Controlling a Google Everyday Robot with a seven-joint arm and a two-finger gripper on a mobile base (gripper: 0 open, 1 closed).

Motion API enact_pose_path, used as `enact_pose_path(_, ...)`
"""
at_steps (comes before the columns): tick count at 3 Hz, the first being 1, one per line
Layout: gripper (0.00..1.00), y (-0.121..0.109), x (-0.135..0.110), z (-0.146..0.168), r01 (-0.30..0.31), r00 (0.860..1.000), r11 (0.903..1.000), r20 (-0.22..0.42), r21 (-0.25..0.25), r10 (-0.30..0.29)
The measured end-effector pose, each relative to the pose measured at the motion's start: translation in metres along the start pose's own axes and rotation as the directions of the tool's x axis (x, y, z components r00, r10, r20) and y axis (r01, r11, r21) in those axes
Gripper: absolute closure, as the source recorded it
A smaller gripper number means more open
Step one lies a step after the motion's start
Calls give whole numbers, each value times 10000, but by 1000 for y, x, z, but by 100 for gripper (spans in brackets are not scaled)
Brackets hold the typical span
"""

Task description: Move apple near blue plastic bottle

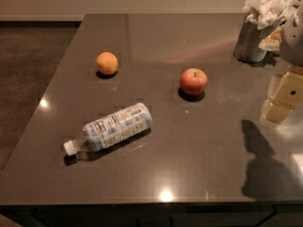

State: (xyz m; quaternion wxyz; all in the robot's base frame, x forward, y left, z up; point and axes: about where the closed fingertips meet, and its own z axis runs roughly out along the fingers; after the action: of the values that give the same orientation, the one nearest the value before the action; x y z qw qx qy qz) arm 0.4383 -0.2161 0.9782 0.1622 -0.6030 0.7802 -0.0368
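The apple [193, 81] is round and red-pink with a short stem and stands upright on the dark grey table [189, 164], right of the middle. The blue plastic bottle [111, 128] lies on its side to the front left of the apple, its white cap pointing to the front left. A gap of about one apple width lies between them. My gripper [280, 103], with pale yellowish fingers, hangs above the table at the right edge of the view, well to the right of the apple and apart from it. It holds nothing that I can see.
A plain orange fruit [107, 63] sits at the back left of the table. A metal cup [251, 40] stuffed with white paper napkins stands at the back right. The table's left edge drops to a dark carpeted floor [28, 56].
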Motion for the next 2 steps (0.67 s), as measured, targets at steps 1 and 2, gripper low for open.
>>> enact_pose_path(1,0,0,0,0,-1,10000,10000,2,2,1)
enact_pose_path(2,0,-18,-15,16,-251,9987,9996,433,-96,255)
